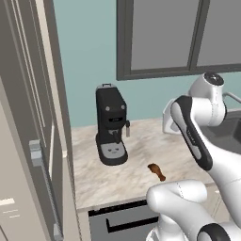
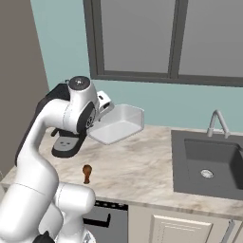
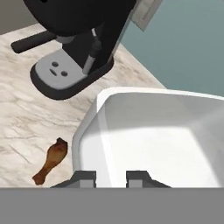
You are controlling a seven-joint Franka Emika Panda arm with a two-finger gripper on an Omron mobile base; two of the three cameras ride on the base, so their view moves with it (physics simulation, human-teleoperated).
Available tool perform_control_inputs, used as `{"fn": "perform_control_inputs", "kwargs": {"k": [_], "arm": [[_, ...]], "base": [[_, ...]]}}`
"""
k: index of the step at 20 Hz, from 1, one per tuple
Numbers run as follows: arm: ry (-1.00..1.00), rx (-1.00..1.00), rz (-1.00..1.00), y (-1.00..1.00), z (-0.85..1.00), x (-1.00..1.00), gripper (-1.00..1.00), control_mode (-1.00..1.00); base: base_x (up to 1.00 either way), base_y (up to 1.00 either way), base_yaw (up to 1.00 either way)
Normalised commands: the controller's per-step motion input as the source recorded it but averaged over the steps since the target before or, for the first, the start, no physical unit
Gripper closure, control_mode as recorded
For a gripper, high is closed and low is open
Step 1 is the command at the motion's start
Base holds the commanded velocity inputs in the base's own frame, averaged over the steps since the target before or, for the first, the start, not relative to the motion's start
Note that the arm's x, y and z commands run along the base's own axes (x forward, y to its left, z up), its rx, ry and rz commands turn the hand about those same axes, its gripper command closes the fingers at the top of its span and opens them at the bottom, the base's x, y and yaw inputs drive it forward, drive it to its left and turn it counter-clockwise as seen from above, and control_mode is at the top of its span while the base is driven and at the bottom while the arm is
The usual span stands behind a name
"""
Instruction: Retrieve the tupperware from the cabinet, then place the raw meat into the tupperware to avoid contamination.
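The tupperware (image 2: pixel 118 123) hangs in the air above the marble counter (image 2: pixel 142 166), tilted, with its open side turned up and away from the window wall. In the hand view the gripper (image 3: pixel 111 177) has one dark fingertip (image 3: pixel 83 177) outside the tub's near wall and the other inside it, so the jaws are clamped on the rim of the tupperware. In the left base view only a corner of the tub (image 1: pixel 168 117) peeks out from behind the white arm.

Going left to right in the left base view: the cabinet (image 1: pixel 28 141) stands at the far left, beige with a grey bar handle, its door edge running down the frame. Next comes a black coffee machine (image 1: pixel 111 124), upright on the counter near the teal wall, with a grey drip tray at its foot. To the right of it and nearer the counter's front edge lies the raw meat (image 1: pixel 156 172), a small reddish-brown drumstick resting flat on the marble, well apart from the machine. Beyond the arm, a dark sink (image 2: pixel 211 163) with a curved grey faucet (image 2: pixel 217 122) is set into the counter.

In the hand view the raw meat (image 3: pixel 50 161) lies on the counter just beside the tub's lower left corner, below it, not inside.
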Motion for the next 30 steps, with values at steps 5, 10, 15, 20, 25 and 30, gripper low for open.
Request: {"fn": "perform_control_inputs", "kwargs": {"k": [5,10,15,20,25,30], "arm": [[0.01,0.00,0.00,-0.16,-0.09,0.12,1.00,-1.00],[0.02,0.00,0.00,-0.12,-0.08,0.15,1.00,-1.00],[0.03,0.00,0.00,-0.19,-0.06,0.15,1.00,-1.00],[0.05,0.00,0.00,-0.19,-0.05,0.16,1.00,-1.00],[0.07,0.00,0.00,-0.11,-0.07,0.21,1.00,-1.00],[0.06,0.00,0.00,-0.11,-0.10,0.23,1.00,-1.00]], "base": [[0.00,0.00,0.00],[0.00,0.00,0.00],[0.00,0.00,0.00],[0.00,0.00,0.00],[0.00,0.00,0.00],[0.00,0.00,0.00]]}}
